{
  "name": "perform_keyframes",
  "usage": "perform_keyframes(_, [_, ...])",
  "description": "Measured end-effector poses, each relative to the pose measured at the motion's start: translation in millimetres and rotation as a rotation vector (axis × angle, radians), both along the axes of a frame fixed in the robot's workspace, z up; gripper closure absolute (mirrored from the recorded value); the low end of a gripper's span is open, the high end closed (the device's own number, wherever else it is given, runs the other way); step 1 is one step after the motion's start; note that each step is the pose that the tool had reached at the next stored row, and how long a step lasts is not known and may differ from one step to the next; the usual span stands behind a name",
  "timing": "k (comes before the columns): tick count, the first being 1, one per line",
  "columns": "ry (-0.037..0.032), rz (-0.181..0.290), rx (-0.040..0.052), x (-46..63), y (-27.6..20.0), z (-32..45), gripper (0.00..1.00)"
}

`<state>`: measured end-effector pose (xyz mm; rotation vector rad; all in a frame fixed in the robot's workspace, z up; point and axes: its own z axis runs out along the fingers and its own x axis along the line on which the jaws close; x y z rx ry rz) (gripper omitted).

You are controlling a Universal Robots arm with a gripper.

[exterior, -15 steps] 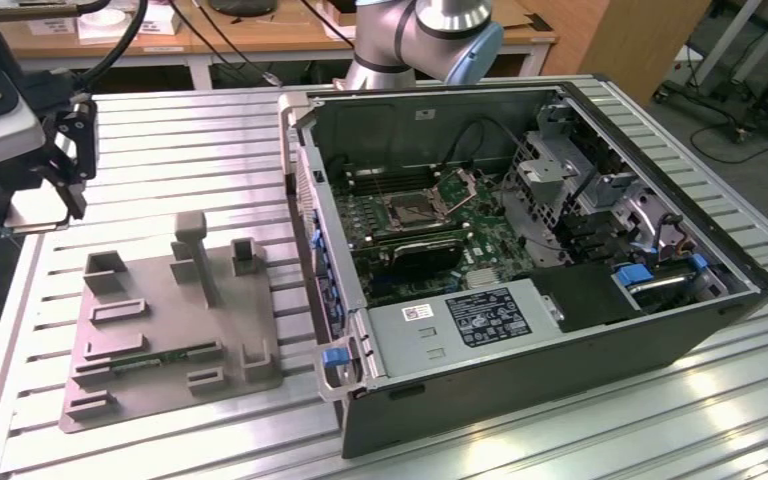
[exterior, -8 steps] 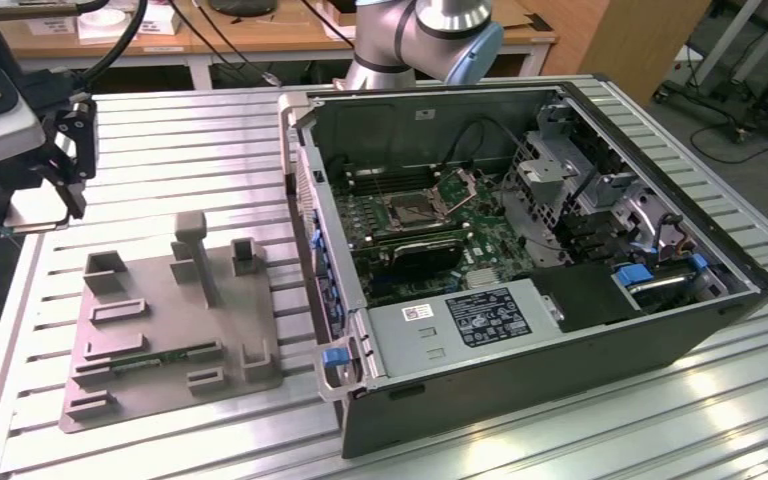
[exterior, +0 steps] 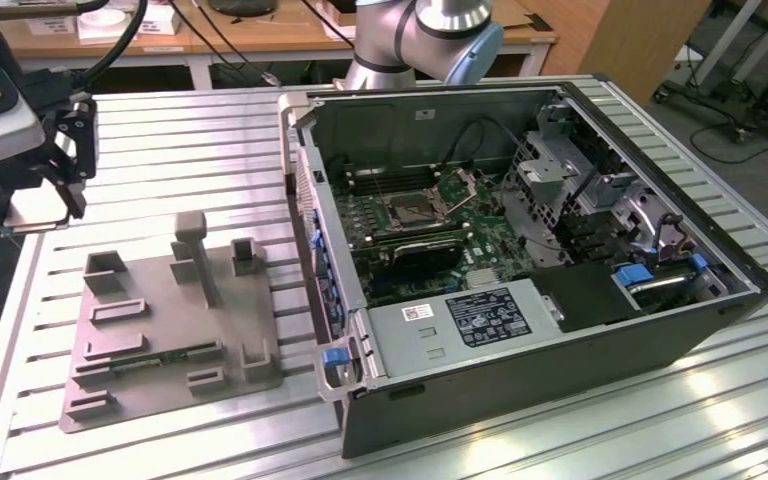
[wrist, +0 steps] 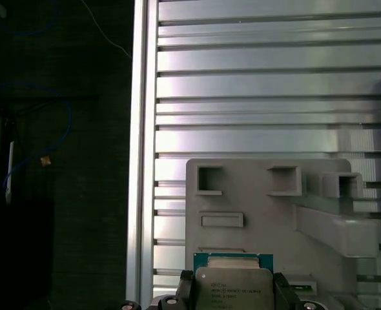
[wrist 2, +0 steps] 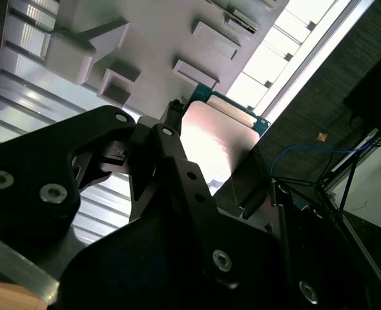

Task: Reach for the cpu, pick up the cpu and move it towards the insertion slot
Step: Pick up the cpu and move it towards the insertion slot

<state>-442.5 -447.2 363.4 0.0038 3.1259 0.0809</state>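
Chip point(wrist: 234, 292) in the claw point(exterior: 40, 200), pinched by two opposite edges. In the first wrist view I see a dark finger point(wrist: 284, 290) pressed against each side of it, with the pale metal top facing back toward the wrist. I take that grip as deliberate. Holding it by the edges keeps the pads off both flat faces, and the underside should stay turned downward, which is how it needs to meet the socket.

The second wrist view shows the same hold from the other side. The chip's shiny face and a strip of its green border stick out past the fingertips, so only part of each edge is gripped.

Below the claw is the ribbed metal table point(wrist: 268, 103), with nothing touching the chip from underneath. The grey tray point(exterior: 171, 330) lies under the claw and just beyond it. Its blocks and pockets look shaped to keep parts in fixed spots.

The socket point(exterior: 411, 210) is well apart from the claw, toward the exterior view's right. It sits inside the open computer case point(exterior: 558, 330) with its metal frame swung up, which I take to mean it is ready to receive the chip. By my judgement the pickup is done and nearly all of the carry remains.
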Motion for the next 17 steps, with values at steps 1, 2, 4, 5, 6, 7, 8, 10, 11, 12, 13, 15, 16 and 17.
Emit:
perform_keyframes(1, [-0.0002,0.0,0.0002,0.6,0.0,-0.2,0.45])
perform_keyframes(2, [-0.0003,0.0,0.0002,1.5,0.0,-0.2,0.45])
perform_keyframes(4, [-0.0003,0.0,0.0002,3.6,0.0,-0.2,0.45])
perform_keyframes(5, [-0.0003,0.0,0.0002,4.7,0.0,-0.2,0.45])
perform_keyframes(6, [-0.0003,0.0,0.0002,5.7,0.0,-0.2,0.45])
perform_keyframes(7, [-0.0004,0.0,0.0003,6.5,0.0,-0.3,0.45])
perform_keyframes(8, [-0.0004,0.0,0.0003,6.8,0.0,-0.3,0.45])
perform_keyframes(10, [-0.0005,0.0,0.0002,7.1,0.0,-0.3,0.45])
perform_keyframes(11, [-0.0003,0.0,0.0001,7.2,0.0,0.0,0.45])
perform_keyframes(12, [-0.0003,0.0,0.0001,7.2,0.0,0.5,0.45])
perform_keyframes(13, [-0.0003,0.0,0.0002,7.2,0.0,1.0,0.45])
perform_keyframes(15, [-0.0003,0.0,0.0002,7.2,0.0,2.6,0.45])
perform_keyframes(16, [-0.0002,0.0,0.0001,7.3,0.0,3.9,0.45])
perform_keyframes(17, [-0.0003,0.0,0.0002,7.2,0.0,5.2,0.45])
